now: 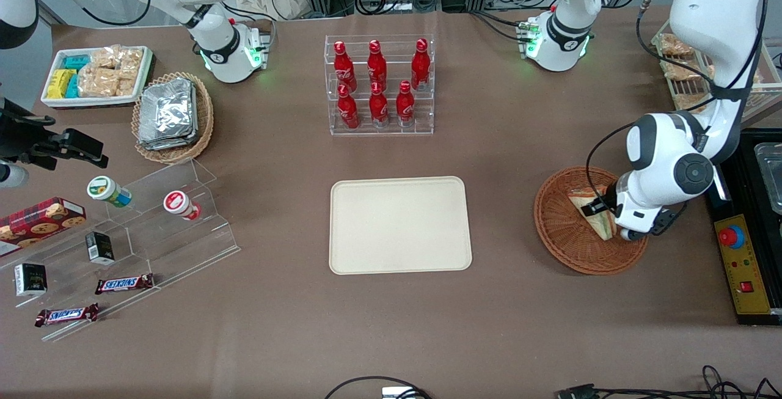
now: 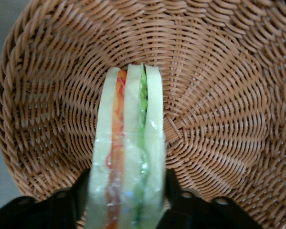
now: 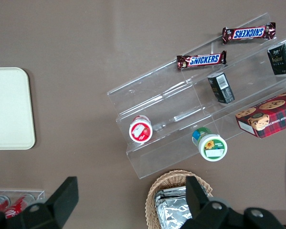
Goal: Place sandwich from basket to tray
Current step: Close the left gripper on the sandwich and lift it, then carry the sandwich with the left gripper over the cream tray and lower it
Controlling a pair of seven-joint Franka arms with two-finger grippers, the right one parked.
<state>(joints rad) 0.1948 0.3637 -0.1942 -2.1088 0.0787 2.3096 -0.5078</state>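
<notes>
The sandwich, a pale bread wedge with orange, red and green layers, stands on edge in the reddish-brown wicker basket toward the working arm's end of the table. My left gripper is down in the basket and shut on the sandwich. The left wrist view shows the black fingers pressed against both bread faces of the sandwich, with the gripper over the basket's woven floor. The cream tray lies bare at the table's middle, beside the basket, and its corner shows as the tray in the right wrist view.
A clear rack of red bottles stands farther from the front camera than the tray. A black control box lies beside the basket at the table edge. Toward the parked arm's end are a tan basket of foil packets, a white snack bin and an acrylic stand.
</notes>
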